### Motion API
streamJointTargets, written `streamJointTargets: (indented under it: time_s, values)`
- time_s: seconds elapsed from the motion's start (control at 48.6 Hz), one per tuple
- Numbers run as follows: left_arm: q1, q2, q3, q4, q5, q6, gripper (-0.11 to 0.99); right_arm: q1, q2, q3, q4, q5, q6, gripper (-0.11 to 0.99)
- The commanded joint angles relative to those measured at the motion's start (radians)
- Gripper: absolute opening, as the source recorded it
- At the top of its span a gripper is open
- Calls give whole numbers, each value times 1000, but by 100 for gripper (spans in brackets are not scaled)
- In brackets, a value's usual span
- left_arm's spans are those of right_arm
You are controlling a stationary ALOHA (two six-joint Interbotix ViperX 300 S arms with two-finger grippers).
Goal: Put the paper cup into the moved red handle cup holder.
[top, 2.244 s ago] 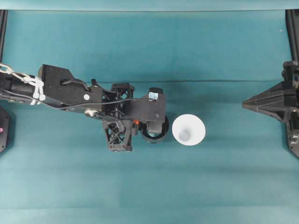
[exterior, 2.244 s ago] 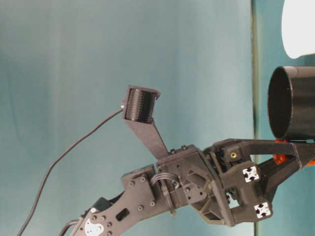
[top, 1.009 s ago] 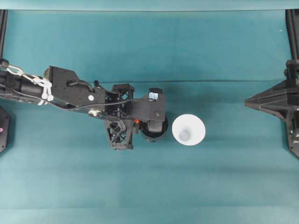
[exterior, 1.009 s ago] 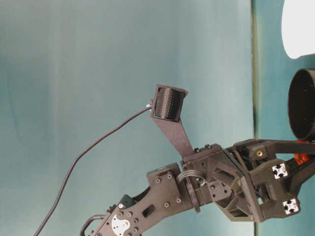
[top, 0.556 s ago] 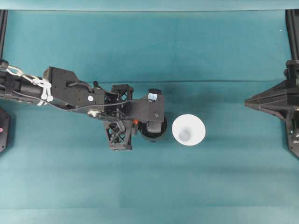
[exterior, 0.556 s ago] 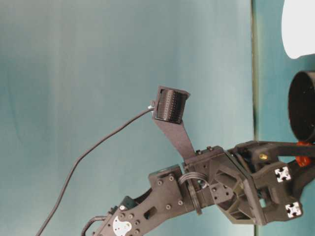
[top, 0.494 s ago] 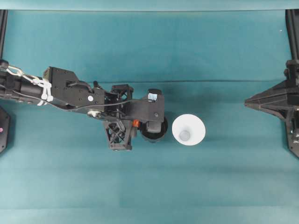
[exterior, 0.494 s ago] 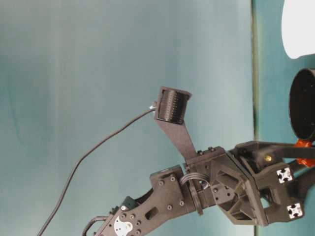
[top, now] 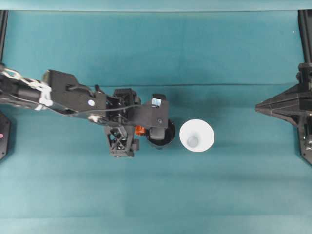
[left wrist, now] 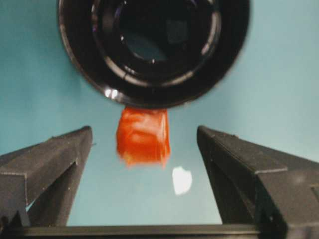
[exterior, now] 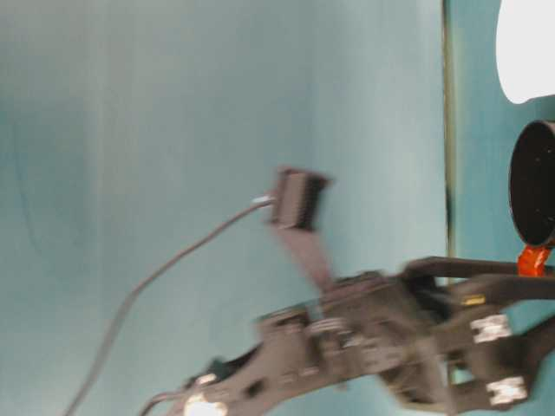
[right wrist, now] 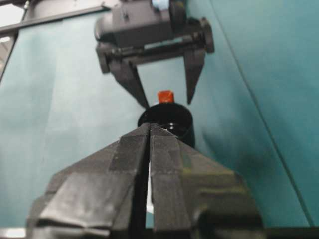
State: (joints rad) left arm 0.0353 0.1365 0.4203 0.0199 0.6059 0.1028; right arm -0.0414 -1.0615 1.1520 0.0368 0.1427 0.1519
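The red handle cup holder (top: 168,139) stands upright on the teal cloth, glossy black, its red-orange tab (top: 140,130) pointing left. My left gripper (top: 145,130) is open, one finger on each side of the tab (left wrist: 143,137) without touching it; the fingers (left wrist: 55,159) stand wide apart. The white paper cup (top: 196,136) stands mouth up just right of the holder (exterior: 531,182), close but apart. My right gripper (top: 257,108) is shut and holds nothing, far off at the right edge. In the right wrist view its gripper (right wrist: 149,130) covers most of the paper cup.
The teal cloth (top: 156,195) covers the whole table, with a fold line running across behind the cups. Black frame posts (top: 304,34) stand at the far corners. Open cloth lies in front of and behind both cups.
The left gripper lowered the holder onto the cloth, opened off the red tab and drew back slightly to the left. The paper cup and the right arm have stayed put.
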Motion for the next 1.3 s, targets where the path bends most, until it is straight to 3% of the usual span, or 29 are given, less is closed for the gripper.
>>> streamJointTargets:
  time_s: [0.0,0.206,0.412,0.638,0.721,0.968,1.153,1.277]
  values:
    - [-2,-78,-3,3,29,18,94,-2,5,-15,0,-5,6,-10]
    - [-3,-230,34,3,78,44,93,-2,2,-15,0,-3,8,-10]
    - [-9,-379,107,3,77,43,93,-2,0,-18,0,18,9,-10]
    - [-25,-456,183,3,75,29,93,-15,11,-37,0,66,11,-10]
    - [-28,-469,193,3,75,28,93,-26,21,-55,3,106,20,-10]
    - [-28,-471,196,3,75,29,93,-74,146,-175,3,327,98,-9]
    - [-28,-472,199,3,63,28,93,-77,285,-276,3,462,101,-4]
    - [-32,-472,201,3,31,29,93,-77,370,-319,3,523,100,13]
